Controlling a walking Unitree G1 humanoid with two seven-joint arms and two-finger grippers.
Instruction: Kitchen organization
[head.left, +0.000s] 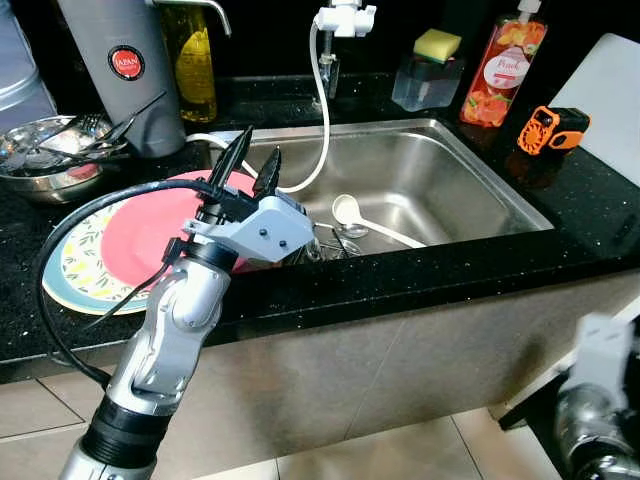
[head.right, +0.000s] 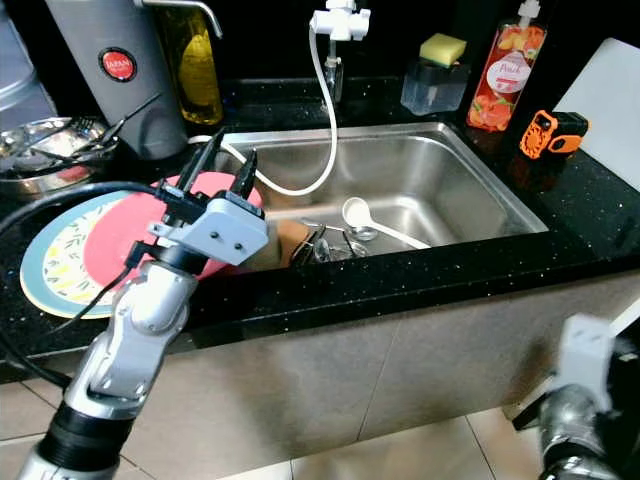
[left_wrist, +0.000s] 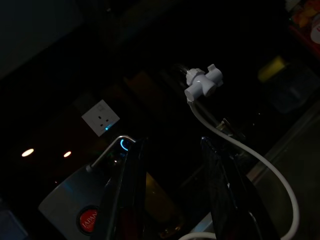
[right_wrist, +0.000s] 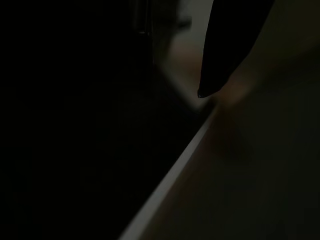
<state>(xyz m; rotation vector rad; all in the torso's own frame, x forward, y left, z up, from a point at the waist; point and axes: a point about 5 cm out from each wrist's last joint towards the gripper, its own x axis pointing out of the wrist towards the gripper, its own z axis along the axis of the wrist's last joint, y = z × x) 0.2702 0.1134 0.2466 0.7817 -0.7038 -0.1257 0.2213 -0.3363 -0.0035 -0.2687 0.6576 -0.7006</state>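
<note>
A black counter (head.left: 600, 215) holds a steel sink (head.left: 455, 195) with a white ladle (head.left: 350, 212) and cutlery (head.left: 335, 243) in its basin; left of the sink, a pink plate (head.left: 150, 230) rests on a patterned plate (head.left: 75, 270). The left gripper (head.left: 252, 165) hovers above the pink plate's sink-side edge, fingers parted, empty; the right gripper (right_wrist: 220, 50) hangs low beside the cabinet, its jaw state impossible to tell.

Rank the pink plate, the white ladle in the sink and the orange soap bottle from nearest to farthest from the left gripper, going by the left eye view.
Left gripper is open, raised over the sink's left edge.
1. Pink plate: right beside it, on the counter left of the sink.
2. White ladle: in the sink basin, to its right.
3. Orange soap bottle: back right corner of the counter.
</note>
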